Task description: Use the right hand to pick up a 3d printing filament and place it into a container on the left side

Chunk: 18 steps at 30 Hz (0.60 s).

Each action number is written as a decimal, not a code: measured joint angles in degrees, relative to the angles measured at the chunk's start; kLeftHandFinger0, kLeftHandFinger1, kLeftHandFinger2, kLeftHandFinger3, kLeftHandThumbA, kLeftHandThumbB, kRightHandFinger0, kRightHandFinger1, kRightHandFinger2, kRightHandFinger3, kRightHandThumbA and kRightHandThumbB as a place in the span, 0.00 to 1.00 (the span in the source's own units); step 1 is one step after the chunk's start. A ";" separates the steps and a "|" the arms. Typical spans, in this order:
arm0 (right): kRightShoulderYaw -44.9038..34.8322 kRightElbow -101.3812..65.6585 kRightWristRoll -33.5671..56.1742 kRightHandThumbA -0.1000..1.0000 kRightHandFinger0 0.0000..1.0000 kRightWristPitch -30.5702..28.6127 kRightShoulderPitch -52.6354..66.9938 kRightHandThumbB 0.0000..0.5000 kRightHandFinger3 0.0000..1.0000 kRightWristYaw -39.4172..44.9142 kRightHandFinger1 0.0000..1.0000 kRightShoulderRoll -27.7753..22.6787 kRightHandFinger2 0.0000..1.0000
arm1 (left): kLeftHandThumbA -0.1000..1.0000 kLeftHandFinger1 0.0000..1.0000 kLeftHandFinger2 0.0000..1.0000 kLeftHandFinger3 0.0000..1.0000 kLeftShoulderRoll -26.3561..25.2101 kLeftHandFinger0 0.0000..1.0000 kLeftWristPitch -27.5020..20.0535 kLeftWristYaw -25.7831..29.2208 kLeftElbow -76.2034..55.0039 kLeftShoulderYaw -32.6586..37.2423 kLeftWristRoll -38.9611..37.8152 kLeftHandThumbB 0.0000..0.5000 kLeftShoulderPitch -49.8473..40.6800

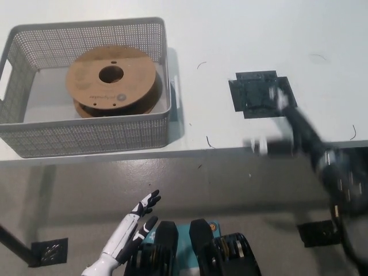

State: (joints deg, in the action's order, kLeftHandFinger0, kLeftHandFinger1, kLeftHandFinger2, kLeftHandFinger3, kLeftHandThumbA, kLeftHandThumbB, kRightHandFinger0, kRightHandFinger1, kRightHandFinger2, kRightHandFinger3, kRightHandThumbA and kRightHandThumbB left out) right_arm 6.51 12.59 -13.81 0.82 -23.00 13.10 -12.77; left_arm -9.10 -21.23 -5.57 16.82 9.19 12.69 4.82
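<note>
Nearest to me, at the lower left, I see the white left hand [133,232] resting below the table edge over the grey floor, holding nothing, its fingers spread and pointing up toward the right. A dark floor marker [49,250] sits further left of it, and another dark floor marker [317,232] lies at the lower right.

On the right, the black right arm [340,183] comes in from the bottom right corner. The right hand [286,129] is smeared by motion blur near the front edge of the white table [241,34], just beside a dark square patch [260,94] on the tabletop. I cannot tell whether its fingers are spread or pressed together, and I see nothing held in it.

Farther off, on the left half of the table, stands the grey mesh basket [86,137]. The filament spool [114,81], brown cardboard with a round centre hole, lies flat inside it, toward the basket's right side. A few thin dark strands [210,142] lie on the white surface between basket and patch.
</note>
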 measured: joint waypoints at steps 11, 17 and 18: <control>4.54 -21.66 0.01 1.00 1.00 -2.19 24.39 0.75 1.00 -0.16 1.00 1.12 1.00 | 1.00 1.00 1.00 1.00 0.54 1.00 0.01 0.01 0.02 0.04 0.01 0.78 -1.66; 6.12 -30.51 -0.26 1.00 1.00 -6.46 31.95 0.67 1.00 -1.59 1.00 2.61 1.00 | 1.00 1.00 1.00 1.00 0.95 1.00 -0.02 0.04 0.01 0.06 0.02 0.77 -1.82; 6.20 -30.66 -0.27 1.00 1.00 -7.71 32.93 0.68 1.00 -2.09 1.00 3.21 1.00 | 1.00 1.00 1.00 1.00 1.05 1.00 -0.02 0.04 0.01 0.07 0.03 0.77 -1.83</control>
State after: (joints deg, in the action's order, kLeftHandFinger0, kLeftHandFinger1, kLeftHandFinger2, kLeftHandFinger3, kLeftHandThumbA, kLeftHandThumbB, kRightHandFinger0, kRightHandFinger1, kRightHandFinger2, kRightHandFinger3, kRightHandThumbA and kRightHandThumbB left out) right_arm 12.71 -18.07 -14.08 -6.89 9.93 11.00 -9.56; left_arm -8.05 -21.25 -5.53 16.83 9.26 12.72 2.99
